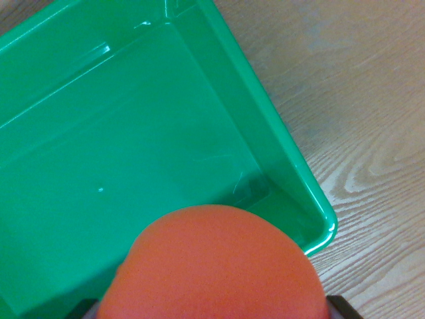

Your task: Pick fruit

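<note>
An orange fruit (212, 266) fills the lower frame above an empty green bin (279, 126); finger grip cannot be judged; release should wait until centred.

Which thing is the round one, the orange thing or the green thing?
The orange fruit at the bottom of the wrist view is the round one. The green bin has straight walls and square corners, and it sits on the wooden table.
</note>
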### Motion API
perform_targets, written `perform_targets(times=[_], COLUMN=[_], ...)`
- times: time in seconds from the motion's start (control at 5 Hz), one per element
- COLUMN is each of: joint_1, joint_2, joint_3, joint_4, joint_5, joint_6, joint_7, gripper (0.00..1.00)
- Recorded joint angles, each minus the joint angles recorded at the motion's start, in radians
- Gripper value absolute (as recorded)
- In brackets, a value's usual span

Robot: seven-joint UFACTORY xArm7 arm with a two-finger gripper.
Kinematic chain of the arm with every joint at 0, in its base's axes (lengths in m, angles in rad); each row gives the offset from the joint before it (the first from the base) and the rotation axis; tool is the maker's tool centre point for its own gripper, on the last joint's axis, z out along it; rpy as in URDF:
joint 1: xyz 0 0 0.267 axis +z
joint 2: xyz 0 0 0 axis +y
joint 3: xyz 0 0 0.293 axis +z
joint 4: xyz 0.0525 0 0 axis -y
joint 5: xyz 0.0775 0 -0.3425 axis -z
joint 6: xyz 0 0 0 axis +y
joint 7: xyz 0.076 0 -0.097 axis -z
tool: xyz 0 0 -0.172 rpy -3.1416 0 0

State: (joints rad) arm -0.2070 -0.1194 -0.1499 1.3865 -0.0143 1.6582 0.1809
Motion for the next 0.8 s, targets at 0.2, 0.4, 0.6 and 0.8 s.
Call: perform_targets(times=[0.2,0.4,0.6,0.8], joint_1=[0.0005,0.0009,0.0009,0.0013], joint_2=[-0.008,-0.015,-0.015,-0.021], joint_3=[0.0,0.0,0.0,0.0], joint_4=[0.019,0.036,0.036,0.049], joint_5=[-0.0014,-0.0027,-0.0027,-0.0037], joint_6=[0.027,0.051,0.051,0.069], joint_7=[0.001,0.002,0.002,0.003], gripper=[1.0,1.0,1.0,1.0])
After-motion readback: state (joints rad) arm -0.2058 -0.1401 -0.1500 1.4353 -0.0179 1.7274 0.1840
